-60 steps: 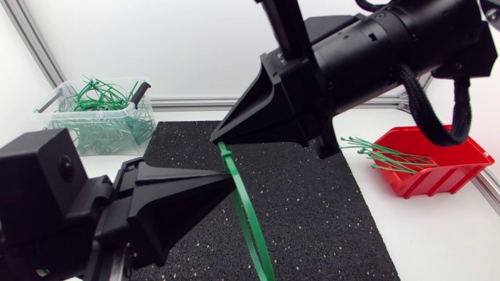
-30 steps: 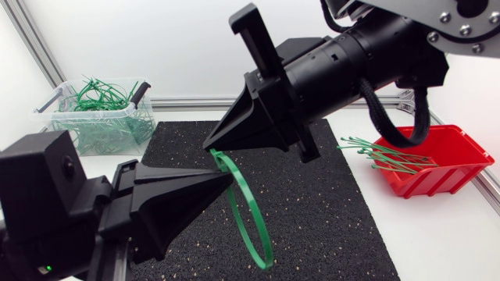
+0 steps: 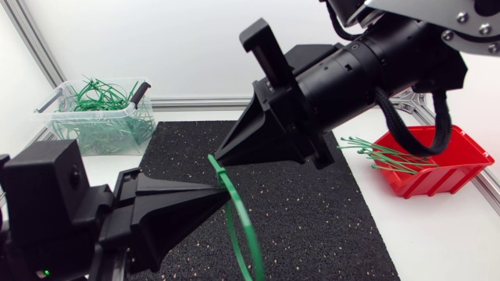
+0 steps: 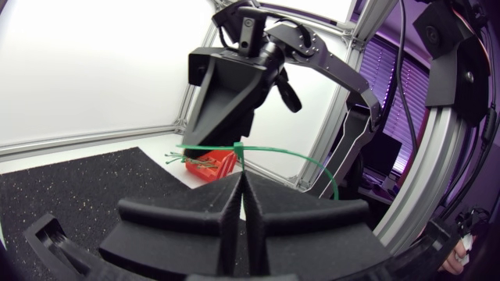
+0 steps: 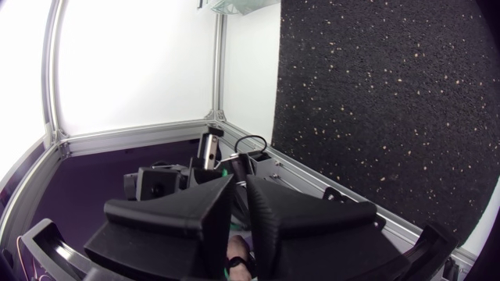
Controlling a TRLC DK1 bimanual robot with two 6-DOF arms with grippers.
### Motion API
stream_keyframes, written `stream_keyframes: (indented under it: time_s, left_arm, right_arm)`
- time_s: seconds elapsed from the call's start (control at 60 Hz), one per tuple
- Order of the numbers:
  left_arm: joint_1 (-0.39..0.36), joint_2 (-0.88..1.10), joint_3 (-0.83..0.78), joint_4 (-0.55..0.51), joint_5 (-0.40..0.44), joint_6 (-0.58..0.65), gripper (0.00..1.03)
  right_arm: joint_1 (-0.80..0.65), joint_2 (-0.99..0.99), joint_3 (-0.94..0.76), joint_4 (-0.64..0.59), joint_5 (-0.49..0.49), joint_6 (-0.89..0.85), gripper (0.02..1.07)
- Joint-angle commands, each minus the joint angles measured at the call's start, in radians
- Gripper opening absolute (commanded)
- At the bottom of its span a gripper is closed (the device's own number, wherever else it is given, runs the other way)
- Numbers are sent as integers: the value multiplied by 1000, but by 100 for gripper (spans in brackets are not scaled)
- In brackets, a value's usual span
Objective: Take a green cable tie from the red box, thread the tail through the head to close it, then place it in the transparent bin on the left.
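Now tie (image 3: 239, 201) loop hangs lower, prob. threaded, vs 0.5s ago.

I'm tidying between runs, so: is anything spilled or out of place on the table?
Only slightly: ties in the red box stick out over its rim toward the mat; none lie loose on the table. The left gripper and right gripper hold one cable tie midair.

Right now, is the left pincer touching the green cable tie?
Touching. The left wrist view shows the left pincer shut, with the green cable tie clamped crosswise at its fingertips.
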Motion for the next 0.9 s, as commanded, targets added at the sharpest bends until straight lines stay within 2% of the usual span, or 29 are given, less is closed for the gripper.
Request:
stream_keyframes:
  time_s: [0.0,0.1,0.25,0.3,0.367,0.433,0.45,0.483,0.5,0.533,0.667,0.717,0.817,0.883]
  left_arm:
    - [54,-12,42,-39,14,15,4]
    - [139,-7,77,-125,31,49,4]
    - [294,11,108,-220,31,149,4]
    - [361,25,126,-255,31,184,4]
    - [491,66,160,-292,59,235,4]
    - [625,99,187,-307,94,282,4]
    - [640,102,192,-307,97,287,4]
    - [718,126,216,-316,116,324,4]
    - [720,128,218,-316,116,325,4]
    - [801,169,253,-318,117,365,4]
    - [979,315,382,-307,142,416,4]
    - [1041,375,428,-272,151,417,4]
    - [1123,474,474,-142,149,437,4]
    - [1157,554,542,-114,148,440,4]
  right_arm:
    - [-26,6,-5,-77,6,-109,53]
    - [-72,22,-14,-139,32,-192,68]
    - [-141,37,-42,-165,185,-302,93]
    - [-169,40,-49,-166,242,-325,94]
    - [-215,40,-54,-172,273,-362,94]
    - [-247,37,-62,-177,359,-406,100]
    - [-250,37,-62,-175,363,-408,100]
    - [-268,32,-66,-174,403,-429,100]
    - [-278,29,-68,-169,426,-442,100]
    - [-298,25,-75,-148,474,-462,101]
    - [-373,5,-112,-54,596,-570,102]
    - [-388,-1,-129,-30,635,-606,102]
    - [-413,-37,-175,33,707,-676,102]
    - [-416,-66,-197,67,744,-712,102]
